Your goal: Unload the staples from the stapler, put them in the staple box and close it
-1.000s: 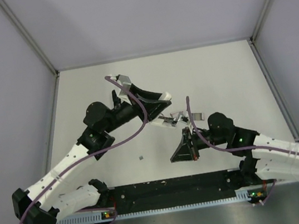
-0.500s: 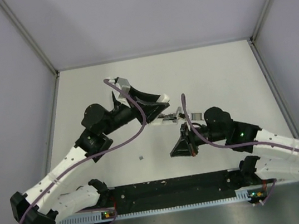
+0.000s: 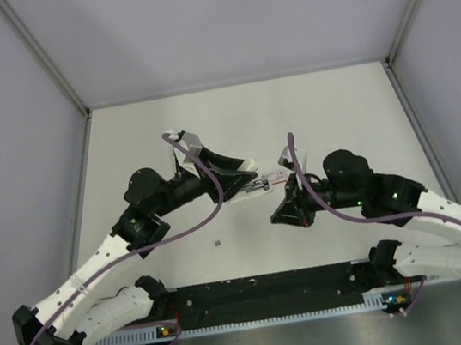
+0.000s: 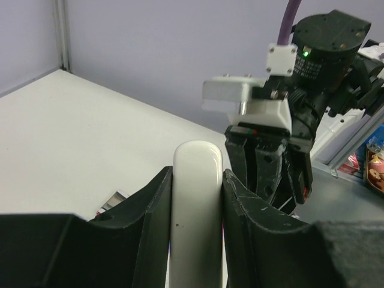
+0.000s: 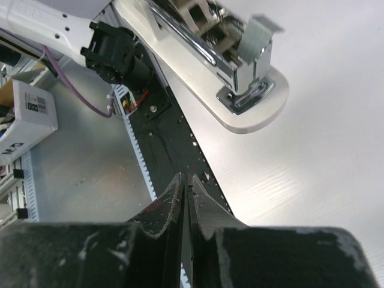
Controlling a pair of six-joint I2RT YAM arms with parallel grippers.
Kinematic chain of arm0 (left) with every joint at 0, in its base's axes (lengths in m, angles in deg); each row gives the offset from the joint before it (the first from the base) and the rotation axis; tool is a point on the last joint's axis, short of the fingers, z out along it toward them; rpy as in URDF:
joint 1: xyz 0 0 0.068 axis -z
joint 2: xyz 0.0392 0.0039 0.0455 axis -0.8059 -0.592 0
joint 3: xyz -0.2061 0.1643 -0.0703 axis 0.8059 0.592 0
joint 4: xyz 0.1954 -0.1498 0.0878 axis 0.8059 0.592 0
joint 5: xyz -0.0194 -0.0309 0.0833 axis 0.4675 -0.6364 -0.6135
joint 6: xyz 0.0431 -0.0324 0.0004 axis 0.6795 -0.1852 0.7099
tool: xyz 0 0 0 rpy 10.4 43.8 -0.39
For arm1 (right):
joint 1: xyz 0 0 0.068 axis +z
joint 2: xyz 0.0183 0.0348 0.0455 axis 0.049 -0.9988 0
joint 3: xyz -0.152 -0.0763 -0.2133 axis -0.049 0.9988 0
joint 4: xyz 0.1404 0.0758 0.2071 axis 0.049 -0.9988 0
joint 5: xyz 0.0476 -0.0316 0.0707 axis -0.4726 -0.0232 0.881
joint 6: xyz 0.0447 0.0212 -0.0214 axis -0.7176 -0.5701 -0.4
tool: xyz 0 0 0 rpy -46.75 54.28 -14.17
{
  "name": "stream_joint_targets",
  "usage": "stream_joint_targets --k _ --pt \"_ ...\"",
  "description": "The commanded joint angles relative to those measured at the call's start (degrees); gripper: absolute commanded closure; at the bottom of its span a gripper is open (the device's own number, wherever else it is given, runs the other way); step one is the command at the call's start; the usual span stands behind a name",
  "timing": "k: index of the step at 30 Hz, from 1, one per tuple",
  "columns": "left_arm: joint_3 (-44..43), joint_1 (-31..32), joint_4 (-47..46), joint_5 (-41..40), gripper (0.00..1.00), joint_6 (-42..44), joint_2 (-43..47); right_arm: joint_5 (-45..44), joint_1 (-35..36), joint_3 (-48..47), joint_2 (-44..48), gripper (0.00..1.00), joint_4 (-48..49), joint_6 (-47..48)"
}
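Observation:
The stapler (image 3: 246, 173) is white with a chrome staple channel (image 3: 260, 185) sticking out toward the right arm. My left gripper (image 3: 240, 180) is shut on its white bar (image 4: 197, 198) and holds it above the table. In the right wrist view the stapler (image 5: 249, 102) hangs open, its chrome channel (image 5: 198, 42) lying along the white base. My right gripper (image 5: 185, 180) is shut with nothing visible between its jaws. It sits just below and right of the stapler (image 3: 277, 219). A tiny grey staple bit (image 3: 216, 244) lies on the table. A small silvery strip (image 4: 114, 201) lies under the stapler.
A black toothed rail (image 3: 265, 287) runs along the near table edge, also in the right wrist view (image 5: 162, 132). Grey walls enclose the table on three sides. A white box (image 5: 27, 117) and a colourful packet (image 4: 375, 168) sit off the table.
My right gripper has moved up and right, away from the near edge, closer to the stapler's chrome end. My left gripper has shifted slightly toward the near edge with the stapler.

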Motion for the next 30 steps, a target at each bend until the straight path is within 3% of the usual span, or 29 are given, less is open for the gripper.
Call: stream_joint_targets --k 1,6,11,18,30 --pt "0.39 -0.02 -1.49 -0.36 1.0 1.83 2.56 -3.05 0.83 -8.08 1.93 0.93 -5.0 3.1" --pt "0.22 -0.02 0.27 -2.65 1.0 2.1 2.74 -4.98 0.83 -12.92 2.9 0.88 -5.18 3.11" --pt "-0.31 -0.02 1.42 -4.93 1.0 2.01 1.6 -9.98 0.83 -15.56 0.53 1.0 -2.81 3.19" --pt "-0.48 -0.02 1.15 -6.87 1.0 0.87 0.98 -14.91 0.83 -14.78 -3.34 1.0 4.48 3.46" --pt "-0.66 -0.02 0.8 -9.95 1.0 -0.36 0.1 -15.18 0.83 -14.78 -9.23 1.0 10.99 3.02"
